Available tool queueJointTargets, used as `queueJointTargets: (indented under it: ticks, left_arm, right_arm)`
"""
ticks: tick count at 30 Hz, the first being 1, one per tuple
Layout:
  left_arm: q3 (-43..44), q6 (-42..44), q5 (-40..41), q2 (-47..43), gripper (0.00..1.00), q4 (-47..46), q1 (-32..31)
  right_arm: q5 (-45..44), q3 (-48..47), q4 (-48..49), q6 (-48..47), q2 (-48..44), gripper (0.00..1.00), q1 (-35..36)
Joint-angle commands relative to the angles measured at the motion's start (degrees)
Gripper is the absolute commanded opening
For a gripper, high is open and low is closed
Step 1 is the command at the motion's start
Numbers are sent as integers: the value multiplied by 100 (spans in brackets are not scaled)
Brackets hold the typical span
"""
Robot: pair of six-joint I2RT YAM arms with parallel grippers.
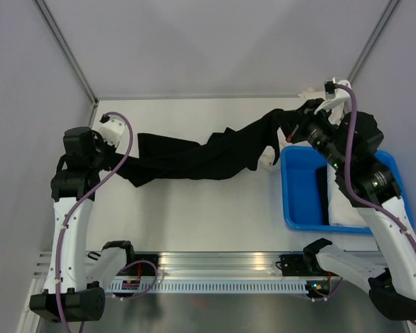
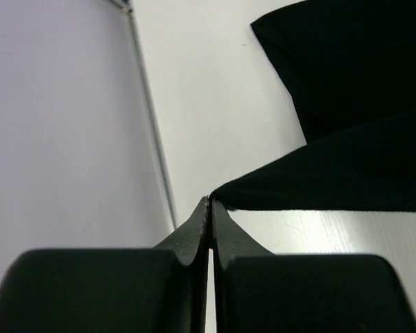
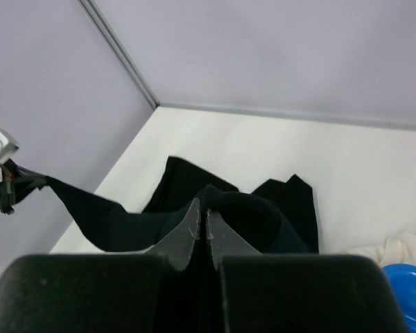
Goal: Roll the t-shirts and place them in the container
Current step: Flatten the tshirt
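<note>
A black t-shirt point(image 1: 208, 152) hangs stretched across the back of the table between my two grippers. My left gripper point(image 1: 104, 150) is shut on its left end. In the left wrist view the fingertips point(image 2: 211, 201) pinch a thin edge of the black cloth point(image 2: 347, 173). My right gripper point(image 1: 299, 119) is raised at the back right and shut on the shirt's other end. In the right wrist view, black fabric point(image 3: 263, 215) bunches around the closed tips point(image 3: 202, 208). A cream-white t-shirt point(image 1: 267, 159) lies crumpled beside the tub, partly under the black one.
A blue plastic tub point(image 1: 289, 201) sits on the right and holds white cloth point(image 1: 347, 211) and a dark strip of cloth point(image 1: 322, 191). Grey walls close in the table on the left, back and right. A metal rail point(image 1: 215, 267) runs along the near edge.
</note>
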State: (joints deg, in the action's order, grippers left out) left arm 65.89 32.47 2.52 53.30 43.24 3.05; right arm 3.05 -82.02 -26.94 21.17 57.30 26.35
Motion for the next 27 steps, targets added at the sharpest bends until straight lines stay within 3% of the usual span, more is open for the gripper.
queueJointTargets:
  ticks: [1, 7, 11, 20, 23, 27]
  left_arm:
    - [335, 163, -770, 110, 2, 518, -172]
    - [1477, 453, -736, 743, 2, 518, -551]
    - [1673, 576, -955, 770, 2, 518, -612]
    - [1945, -363, -639, 848, 2, 247, -613]
    - [1849, -671, -586, 1129, 2, -350, -613]
    - [1849, -1181, -596, 1691, 2, -1386, -779]
  right_arm:
    - [-270, -121, -215, -157, 96, 0, -33]
    - [336, -43, -5, 27, 694, 0, -33]
    - [346, -77, -39, 28, 871, 0, -33]
    - [82, -447, -268, -165, 853, 0, -33]
    - [248, -665, -85, -244, 1388, 0, -33]
    - [380, -1560, 232, -245, 2922, 0, -95]
